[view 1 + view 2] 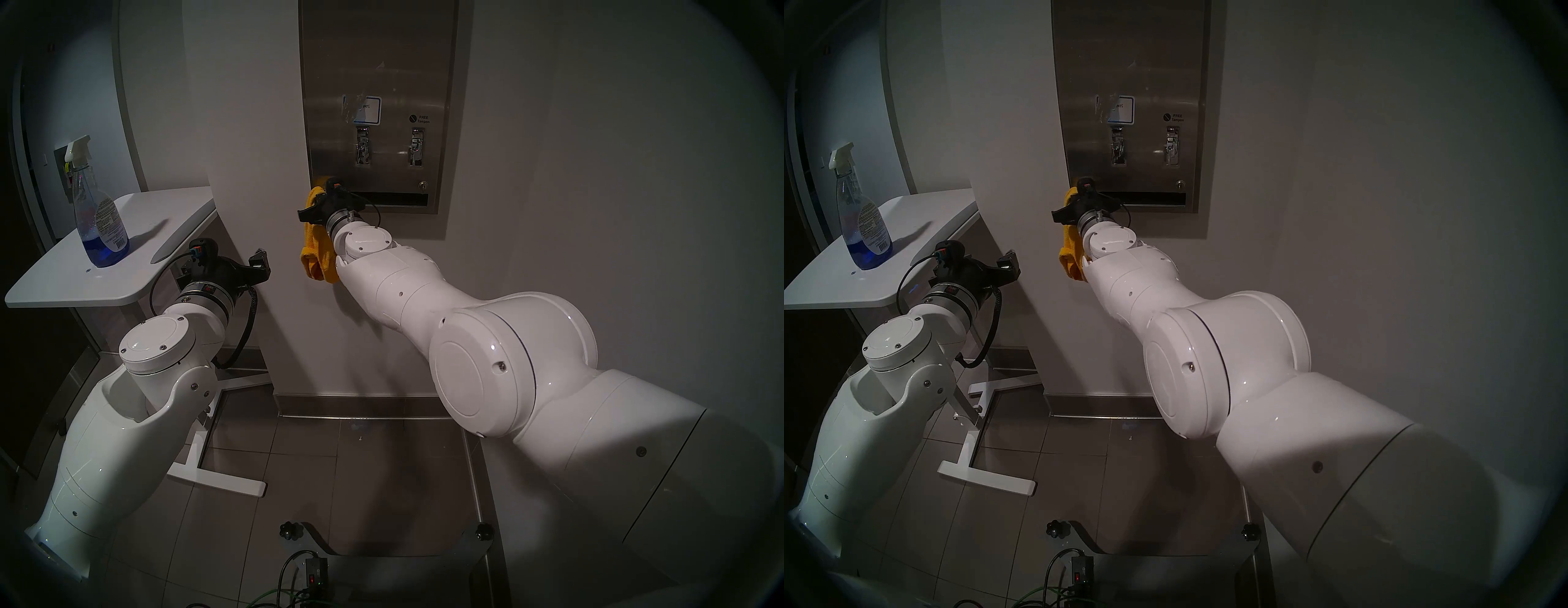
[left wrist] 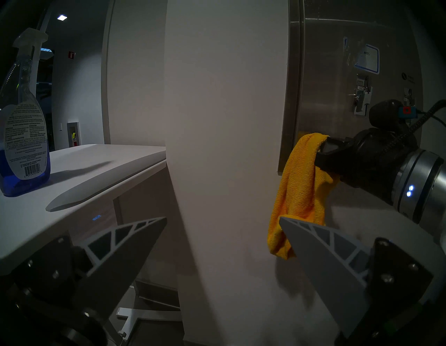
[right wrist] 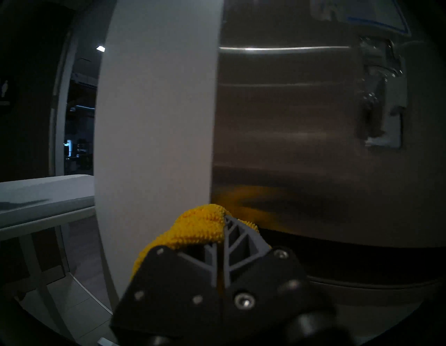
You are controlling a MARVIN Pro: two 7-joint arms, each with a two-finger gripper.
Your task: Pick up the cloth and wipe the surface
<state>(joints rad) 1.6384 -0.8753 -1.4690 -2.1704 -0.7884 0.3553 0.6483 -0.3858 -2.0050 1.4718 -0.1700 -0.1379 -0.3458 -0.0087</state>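
Observation:
The mustard-yellow cloth (image 1: 316, 250) (image 1: 1069, 254) hangs from my right gripper (image 1: 324, 187) (image 1: 1082, 190), which is shut on it. The gripper holds the cloth's top fold against the lower left corner of the brushed steel dispenser panel (image 1: 382, 63) (image 1: 1136, 63), just left of the dark slot (image 1: 394, 199). In the right wrist view the cloth (image 3: 200, 227) bunches over the closed fingers (image 3: 231, 239), with the panel (image 3: 289, 133) right behind. My left gripper (image 1: 229, 261) (image 2: 223, 218) stands open and holds nothing, lower and to the left, facing the white wall. From there the cloth (image 2: 299, 193) droops down.
A spray bottle of blue liquid (image 1: 99, 220) (image 2: 21, 135) stands on the white rounded tabletop (image 1: 127, 280) at the left, close to my left wrist. The table's white foot (image 1: 216, 475) lies on the tiled floor. The white wall corner (image 2: 217, 120) juts out between table and panel.

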